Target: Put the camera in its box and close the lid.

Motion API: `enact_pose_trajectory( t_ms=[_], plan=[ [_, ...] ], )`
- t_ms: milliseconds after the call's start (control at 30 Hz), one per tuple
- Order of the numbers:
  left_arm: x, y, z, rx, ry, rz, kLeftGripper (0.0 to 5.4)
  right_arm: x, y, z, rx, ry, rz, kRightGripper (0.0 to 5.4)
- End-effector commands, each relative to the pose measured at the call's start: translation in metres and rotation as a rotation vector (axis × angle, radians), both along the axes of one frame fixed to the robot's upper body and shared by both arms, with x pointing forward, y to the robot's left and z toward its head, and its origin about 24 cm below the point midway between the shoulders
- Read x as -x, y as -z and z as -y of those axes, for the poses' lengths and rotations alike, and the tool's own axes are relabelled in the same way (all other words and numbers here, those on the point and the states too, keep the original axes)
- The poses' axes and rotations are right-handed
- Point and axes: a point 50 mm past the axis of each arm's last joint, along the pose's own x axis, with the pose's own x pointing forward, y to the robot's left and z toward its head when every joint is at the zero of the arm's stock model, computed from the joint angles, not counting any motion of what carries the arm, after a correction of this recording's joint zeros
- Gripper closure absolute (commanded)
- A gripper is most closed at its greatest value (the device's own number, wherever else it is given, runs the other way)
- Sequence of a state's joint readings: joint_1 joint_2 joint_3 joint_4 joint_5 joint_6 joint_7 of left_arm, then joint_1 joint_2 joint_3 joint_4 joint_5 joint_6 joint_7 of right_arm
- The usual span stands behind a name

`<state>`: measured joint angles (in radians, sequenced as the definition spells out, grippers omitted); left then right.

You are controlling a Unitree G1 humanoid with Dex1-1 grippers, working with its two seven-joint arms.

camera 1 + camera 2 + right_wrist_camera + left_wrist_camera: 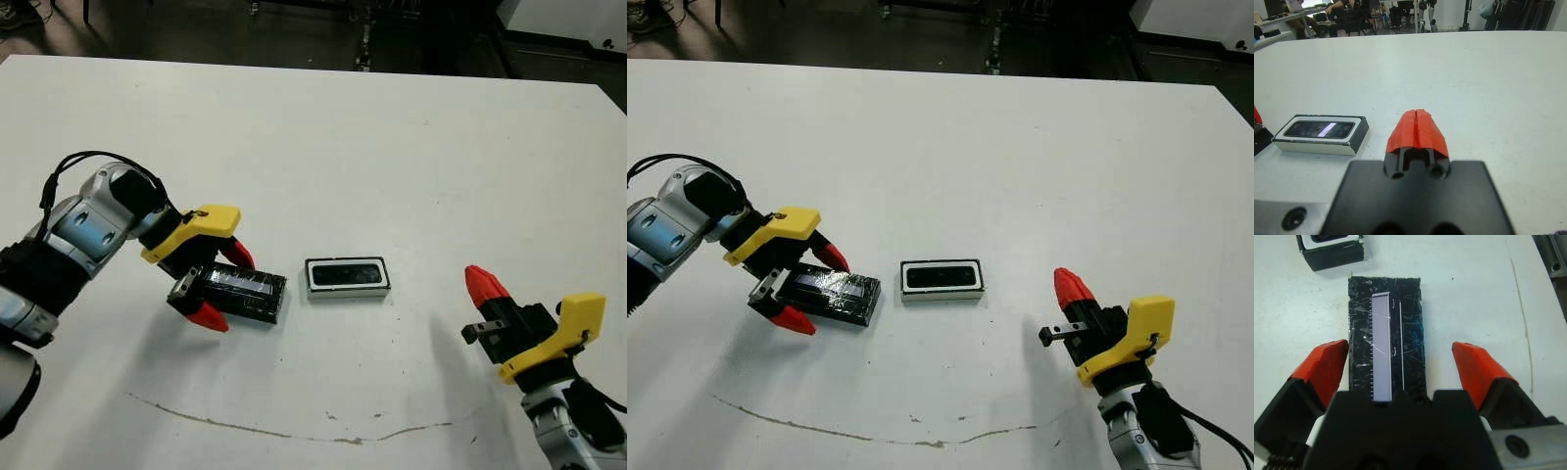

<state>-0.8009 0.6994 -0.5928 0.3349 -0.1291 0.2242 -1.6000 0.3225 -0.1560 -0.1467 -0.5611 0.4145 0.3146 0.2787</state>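
Left wrist view: lid (1386, 340) lies flat on the white table (323, 147), glossy black, crinkled film, pale bluish strip down its middle
Lid position: between the two red fingertips (1322, 367) of the left gripper (217, 286), neither tip clearly touching it
Left gripper fingers: spread wide, straddling the lid's short end, holding nothing yet
Box (348, 277): just beside the lid, toward the robot's right, small gap between them; white walls, dark rim
Camera (1319, 129): looks already seated in the box, dark bar filling the tray
Right gripper (487, 286): well apart from the box, held up above the table, red tips pressed together, empty
Handling guess: lid likely light and stiff, film looks slippery; thin, so pinch across the narrow width on the long edges, near the middle
Risk guess: lid may slide or tilt in a pinch near its end
Step guess: taking up the lid, closing not yet done
Counts: one lid, one box, one camera, two grippers
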Motion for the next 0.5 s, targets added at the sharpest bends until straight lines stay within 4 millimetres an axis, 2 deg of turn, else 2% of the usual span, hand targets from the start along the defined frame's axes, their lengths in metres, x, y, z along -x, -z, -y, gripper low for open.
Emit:
enact_pose_trajectory(
  t_ms=[33,167,500],
  plan=[
    [0.0033,0.004,0.0006,-0.035,-0.03,0.054,0.0,0.001,0.001,0.0039,-0.001,0.008,-0.024,5.38],
    [0.0067,0.0035,0.0025,-0.067,-0.058,0.099,0.25,0.0012,0.0003,0.0043,0.009,0.001,-0.017,5.4],
    [0.0096,0.009,-0.0002,-0.004,-0.118,0.135,1.62,0.0009,0.0003,0.0042,-0.004,-0.002,-0.021,5.4]
  ],
)
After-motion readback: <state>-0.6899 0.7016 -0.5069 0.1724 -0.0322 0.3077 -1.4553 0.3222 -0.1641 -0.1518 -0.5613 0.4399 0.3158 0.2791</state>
